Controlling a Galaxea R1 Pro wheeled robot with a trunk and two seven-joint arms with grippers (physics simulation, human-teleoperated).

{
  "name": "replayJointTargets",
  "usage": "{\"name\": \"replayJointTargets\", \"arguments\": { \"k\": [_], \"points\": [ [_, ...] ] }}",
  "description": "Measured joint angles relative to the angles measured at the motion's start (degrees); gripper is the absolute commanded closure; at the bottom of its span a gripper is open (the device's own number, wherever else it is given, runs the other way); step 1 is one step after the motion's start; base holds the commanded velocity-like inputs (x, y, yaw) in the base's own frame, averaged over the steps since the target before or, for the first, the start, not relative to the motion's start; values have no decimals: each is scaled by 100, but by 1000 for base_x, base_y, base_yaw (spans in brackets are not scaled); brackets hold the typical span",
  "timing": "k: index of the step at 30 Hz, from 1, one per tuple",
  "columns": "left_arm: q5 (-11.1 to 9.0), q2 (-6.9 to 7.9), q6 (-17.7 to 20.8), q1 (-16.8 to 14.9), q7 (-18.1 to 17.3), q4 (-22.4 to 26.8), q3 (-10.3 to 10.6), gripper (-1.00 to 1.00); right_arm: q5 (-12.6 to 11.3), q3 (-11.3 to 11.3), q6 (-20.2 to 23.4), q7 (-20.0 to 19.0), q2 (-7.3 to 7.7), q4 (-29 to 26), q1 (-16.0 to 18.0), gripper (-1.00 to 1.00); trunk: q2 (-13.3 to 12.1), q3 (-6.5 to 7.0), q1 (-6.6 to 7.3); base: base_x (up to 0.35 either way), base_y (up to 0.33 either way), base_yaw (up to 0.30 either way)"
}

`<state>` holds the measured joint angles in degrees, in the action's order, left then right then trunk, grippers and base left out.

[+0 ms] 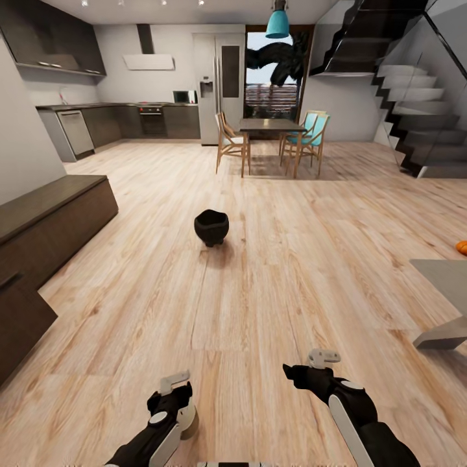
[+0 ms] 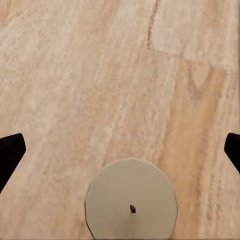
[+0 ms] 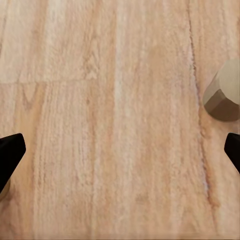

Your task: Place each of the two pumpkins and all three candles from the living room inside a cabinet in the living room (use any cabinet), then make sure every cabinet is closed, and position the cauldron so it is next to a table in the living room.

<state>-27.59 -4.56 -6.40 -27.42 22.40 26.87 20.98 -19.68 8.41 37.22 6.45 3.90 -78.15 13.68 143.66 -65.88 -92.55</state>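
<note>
— Looking ahead from your head camera: where do the task's things lie?

— Your cauldron [image 1: 211, 226], black and round, stands alone on the wood floor [image 1: 272, 279] mid-room, well apart from the dining table [image 1: 272, 124] and chairs far behind it. The dark cabinet [image 1: 45, 227] runs along your left wall, one front at the near end jutting out, open. One orange pumpkin [image 1: 462, 247] peeks in at the right edge, on the floor just beyond the corner of a grey table [image 1: 444, 279].

— And your grippers?

— Your left gripper [image 1: 174, 389] hangs low over the floor, its black fingertips [image 2: 10, 152] spread wide at the edges of its wrist view; a pale round candle [image 2: 131, 200], wick up, stands on the floor under it, not gripped. Your right gripper [image 1: 305, 370] is likewise spread wide over bare boards, holding nothing. Its wrist view catches a pale candle-like shape [image 3: 224, 95] at one edge; you cannot tell more.
</note>
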Motion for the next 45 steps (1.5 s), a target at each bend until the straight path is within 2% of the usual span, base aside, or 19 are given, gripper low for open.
{"name": "replayJointTargets", "arguments": {
  "k": [6,18,20,23,25,26,27,28,33,38,41,45],
  "points": [
    [-17,-5,-69,-3,8,-57,297,-100,-3,-2,-4,0,0,0,0,-100,8,-133,-15,0,0,0],
    [-20,-5,-85,4,9,-74,370,-100,-29,-3,-24,-79,2,-62,-1,-100,24,-399,-46,0,0,0],
    [-19,-5,-110,4,9,-73,373,-100,-44,-8,-28,-267,12,-121,-38,-100,25,-400,-46,0,0,0],
    [-19,-5,-135,5,9,-70,375,-100,-92,-160,-30,-725,96,-187,-147,-100,25,-400,-46,0,0,0],
    [-19,-5,-141,5,9,-69,376,-100,-95,-317,-24,-1056,140,-218,-179,-100,25,-400,-46,0,0,0],
    [-19,-5,-145,5,9,-69,376,-100,-78,-472,-17,-1387,170,-241,-199,-100,25,-400,-46,0,0,0],
    [-19,-4,-147,5,9,-69,376,-100,-69,-546,-14,-1541,180,-250,-207,-100,25,-400,-46,0,0,0],
    [-19,0,-152,5,9,-67,379,-100,-34,-728,-7,-1913,205,-269,-224,-100,25,-400,-46,0,0,0],
    [-19,-4,-160,5,9,-66,394,-100,-16,-843,-9,-2173,240,-282,-235,-100,25,-400,-46,0,0,0],
    [-19,-5,-161,5,9,-66,485,-100,-51,-861,-20,-2333,397,-284,-269,-100,25,-400,-46,0,0,0],
    [-18,-5,-156,3,4,-66,509,-100,-56,-922,-24,-2478,442,-284,-304,-100,28,-466,-54,0,0,0],
    [-7,-5,-154,-6,-21,-66,530,-100,-57,-1112,-22,-2574,465,-282,-325,-100,33,-533,-62,0,0,0]
  ]
}}
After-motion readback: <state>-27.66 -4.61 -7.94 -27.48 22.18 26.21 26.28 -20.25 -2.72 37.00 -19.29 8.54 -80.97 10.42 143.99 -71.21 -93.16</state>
